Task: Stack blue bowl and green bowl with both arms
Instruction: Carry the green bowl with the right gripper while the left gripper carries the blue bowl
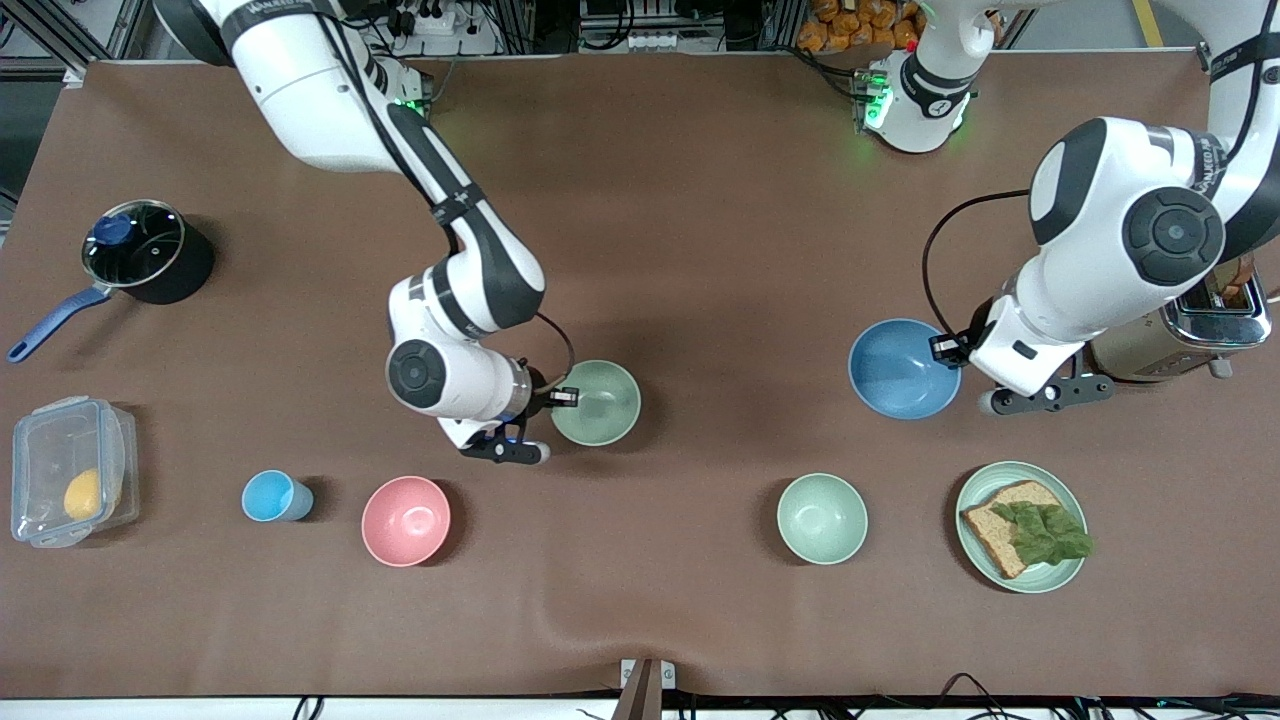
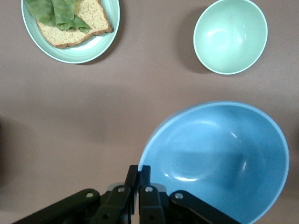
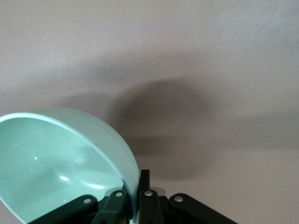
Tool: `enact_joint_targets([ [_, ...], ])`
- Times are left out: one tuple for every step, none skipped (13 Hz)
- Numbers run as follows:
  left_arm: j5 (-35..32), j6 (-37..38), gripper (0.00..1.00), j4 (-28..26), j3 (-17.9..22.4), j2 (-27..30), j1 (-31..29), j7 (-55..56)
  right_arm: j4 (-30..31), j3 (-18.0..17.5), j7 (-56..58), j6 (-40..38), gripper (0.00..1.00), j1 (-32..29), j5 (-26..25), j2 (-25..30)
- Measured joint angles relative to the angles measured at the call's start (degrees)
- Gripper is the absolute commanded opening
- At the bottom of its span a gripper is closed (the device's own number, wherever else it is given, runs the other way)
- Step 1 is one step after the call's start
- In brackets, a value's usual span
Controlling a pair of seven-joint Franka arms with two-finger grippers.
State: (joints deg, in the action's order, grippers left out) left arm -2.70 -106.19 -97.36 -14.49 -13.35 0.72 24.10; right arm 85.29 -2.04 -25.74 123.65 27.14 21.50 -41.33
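Both grippers clamped on bowl rims, 1 bowl per arm.

The right gripper (image 1: 553,400) is closed on the rim of the green bowl (image 1: 597,402), 1 finger inside the wall and 1 outside; in the right wrist view the bowl (image 3: 60,163) is tilted and casts a shadow on the brown table (image 3: 210,70) under it. The left gripper (image 1: 950,349) pinches the rim of the blue bowl (image 1: 903,368) the same way; the left wrist view shows the fingers (image 2: 145,179) closed on the rim edge of that bowl (image 2: 219,158). A 2nd green bowl (image 1: 822,518) sits free on the table, nearer the front camera than the left gripper, beside a plate (image 1: 1070,578) carrying bread (image 1: 995,535) and lettuce (image 1: 1045,530). A pink bowl (image 1: 406,520) and a light-blue cup (image 1: 272,496) sit nearer the front camera than the right gripper.
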Motion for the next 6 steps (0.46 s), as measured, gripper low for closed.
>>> enact_joint_targets([
  [0.04, 0.00, 0.00, 0.14, -0.05, -0.18, 0.27, 0.98, 0.18, 0.00, -1.67, 1.58, 0.04, 0.61, 0.04, -0.61],
  [0.53, 0.00, 0.00, 0.45, -0.12, -0.41, 0.47, 1.72, 0.27, 0.00, -3.32, 2.86, 0.11, 1.14, 0.09, -1.23],
  [1.44, 0.00, 0.00, 0.89, -0.19, -0.64, 0.78, 2.61, 0.42, -0.01, -4.62, 4.12, 0.26, 1.75, 0.17, -1.77],
  [2.28, 0.00, 0.00, 1.25, -0.31, -0.83, 1.25, 3.89, 0.56, -0.01, -5.63, 5.23, 0.60, 2.38, 0.20, -2.21],
  [2.57, 0.00, 0.00, 1.41, -0.40, -1.01, 2.04, 5.67, 0.72, -0.01, -6.20, 5.87, 1.00, 2.80, 0.24, -2.55],
  [2.61, 0.00, 0.00, 1.46, -0.46, -1.29, 3.15, 7.40, 0.87, 0.00, -6.51, 6.15, 1.00, 2.92, 0.27, -2.73],
])
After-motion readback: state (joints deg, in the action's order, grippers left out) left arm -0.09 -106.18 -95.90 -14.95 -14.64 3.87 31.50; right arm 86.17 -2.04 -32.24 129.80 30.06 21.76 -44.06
